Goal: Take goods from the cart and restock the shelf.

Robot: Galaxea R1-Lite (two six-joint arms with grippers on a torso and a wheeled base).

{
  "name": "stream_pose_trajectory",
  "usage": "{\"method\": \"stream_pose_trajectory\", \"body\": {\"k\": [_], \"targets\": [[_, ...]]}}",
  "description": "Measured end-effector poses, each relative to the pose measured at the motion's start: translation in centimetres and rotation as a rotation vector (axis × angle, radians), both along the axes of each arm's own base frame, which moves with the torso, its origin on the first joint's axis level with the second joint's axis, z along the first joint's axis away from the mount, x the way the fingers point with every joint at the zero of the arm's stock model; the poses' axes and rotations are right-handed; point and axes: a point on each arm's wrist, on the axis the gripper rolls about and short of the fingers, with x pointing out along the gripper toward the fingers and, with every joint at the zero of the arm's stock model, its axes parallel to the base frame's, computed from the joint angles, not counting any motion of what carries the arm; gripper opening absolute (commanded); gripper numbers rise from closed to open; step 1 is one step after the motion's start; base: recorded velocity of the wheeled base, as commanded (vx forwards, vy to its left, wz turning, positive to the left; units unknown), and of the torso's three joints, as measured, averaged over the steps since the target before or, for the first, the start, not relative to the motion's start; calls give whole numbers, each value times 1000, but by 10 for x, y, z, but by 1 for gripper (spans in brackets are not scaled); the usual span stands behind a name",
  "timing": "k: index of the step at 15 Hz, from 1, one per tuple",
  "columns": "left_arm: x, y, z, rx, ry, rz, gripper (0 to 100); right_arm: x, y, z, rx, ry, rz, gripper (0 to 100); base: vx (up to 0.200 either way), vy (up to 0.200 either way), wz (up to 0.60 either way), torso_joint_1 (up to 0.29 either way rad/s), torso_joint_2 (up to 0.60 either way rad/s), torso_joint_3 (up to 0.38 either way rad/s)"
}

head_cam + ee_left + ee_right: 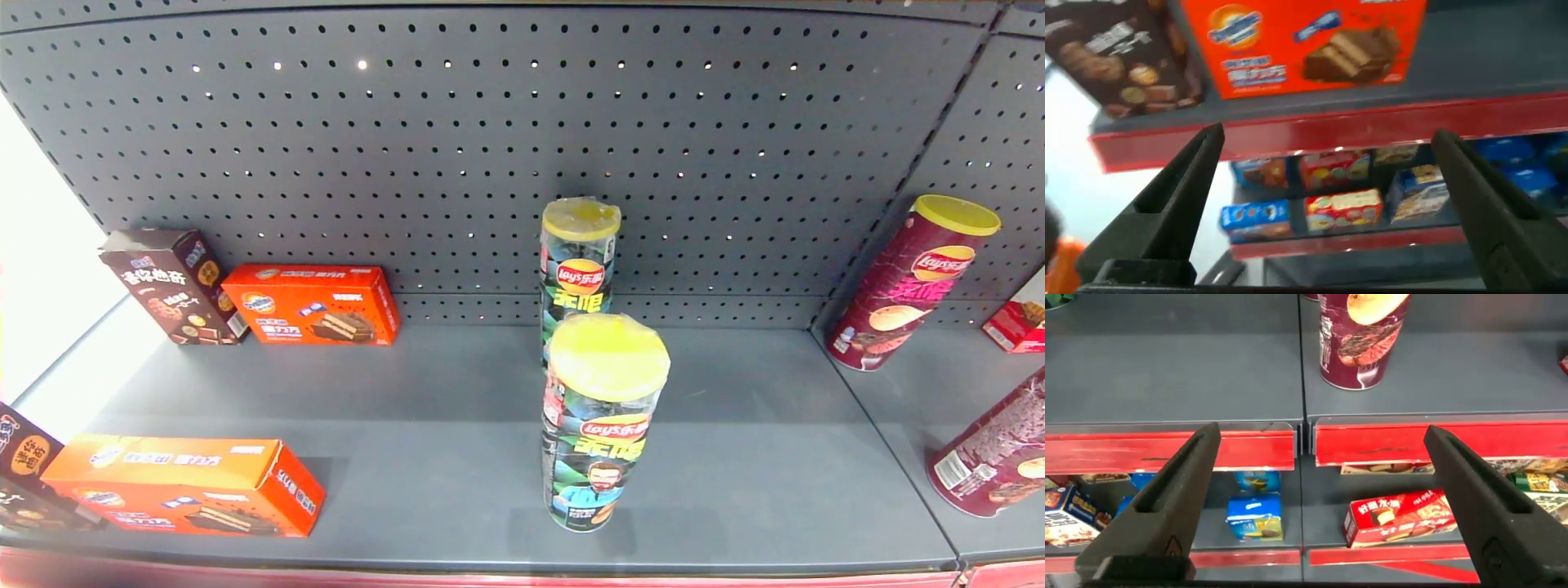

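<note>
Both hands are empty. Left hand (1327, 135): fingers spread wide with nothing between them, held in front of the shelf's red edge (1372, 131). The orange box (1306, 41) sits on the shelf just behind that edge. Right hand (1320, 431): likewise spread and empty, facing the red edge one bay over. A maroon can (1360, 339) stands upright just behind the edge there.

Shelf (408, 425), head view: front can (602, 425) stands upright at lower centre of the frame. Back can (577, 269) stands upright directly behind it at centre, close to the pegboard (490, 122). The two form a row running front to back, long axes vertical.

Judgement: neither hand holds goods, so the next step is a fetch from the cart. Both hands point at the shelf. Which way the cart lies from them, and which hand is nearer it, I cannot tell. Bare shelf lies on either side of the can row, wider on the frame's right.
</note>
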Motion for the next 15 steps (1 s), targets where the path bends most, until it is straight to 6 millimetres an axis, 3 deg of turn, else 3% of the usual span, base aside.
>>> {"method": "stream_pose_trajectory", "body": {"k": [4,9,15], "targets": [[3,3,-8,-5,-22,152,100,0,0,0,0,0,-1,100,0,0,0,0,0,0],[4,0,-12,15,-10,-1,100,0,1,0,-5,0,57,100,0,0,0,0,0,0],[4,3,-12,12,-13,140,100,0,0,0,-3,-5,5,100,0,0,0,0,0,0]]}}
